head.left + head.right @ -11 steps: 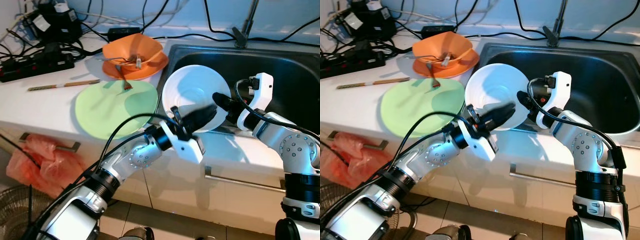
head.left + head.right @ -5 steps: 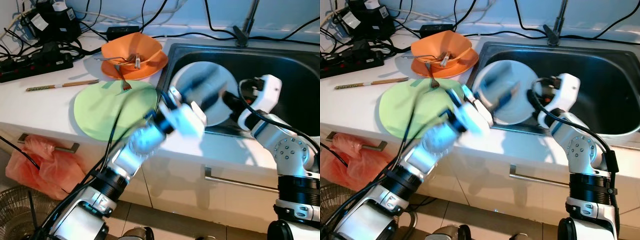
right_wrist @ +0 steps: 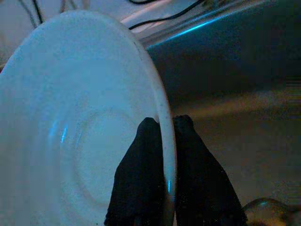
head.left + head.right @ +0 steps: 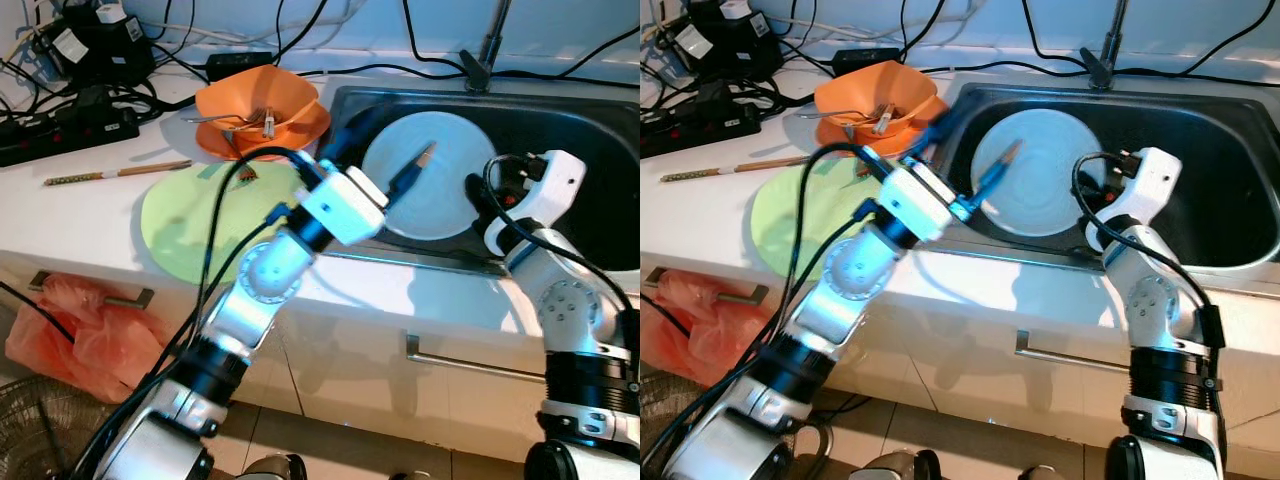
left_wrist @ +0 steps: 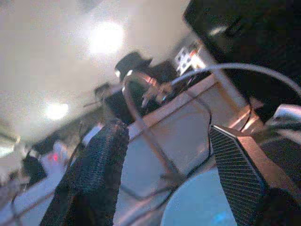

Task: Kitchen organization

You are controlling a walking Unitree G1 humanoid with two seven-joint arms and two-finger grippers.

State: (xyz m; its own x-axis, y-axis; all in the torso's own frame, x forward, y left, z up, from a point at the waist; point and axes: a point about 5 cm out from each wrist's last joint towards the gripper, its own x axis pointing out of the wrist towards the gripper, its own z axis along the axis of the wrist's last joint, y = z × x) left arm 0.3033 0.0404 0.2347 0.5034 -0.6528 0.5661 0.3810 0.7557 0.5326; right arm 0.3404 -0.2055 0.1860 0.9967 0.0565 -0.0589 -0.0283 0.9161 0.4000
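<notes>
A white plate (image 4: 430, 190) stands tilted in the sink (image 4: 590, 140), its face toward me. My right gripper (image 4: 472, 186) is shut on the plate's right rim; in the right wrist view its two black fingers (image 3: 141, 188) pinch the rim of the plate (image 3: 70, 117) from both sides. My left gripper (image 4: 382, 152) hovers open over the plate's left part, one finger at the sink's left edge, the other above the plate's face. The left wrist view shows both fingers (image 5: 94, 169) spread wide with the plate (image 5: 202, 207) below them.
On the counter to the left lie a green plate (image 4: 200, 215), an orange bowl with cutlery (image 4: 262, 108) on an orange plate, and chopsticks (image 4: 115, 172). Power strips and cables (image 4: 70, 100) crowd the back left. The tap (image 4: 482, 55) stands behind the sink. A red bag (image 4: 60, 335) hangs below.
The left gripper has come off the plate's lower edge and swung up, open. The right gripper has carried the plate from the sink's front edge further into the sink.
</notes>
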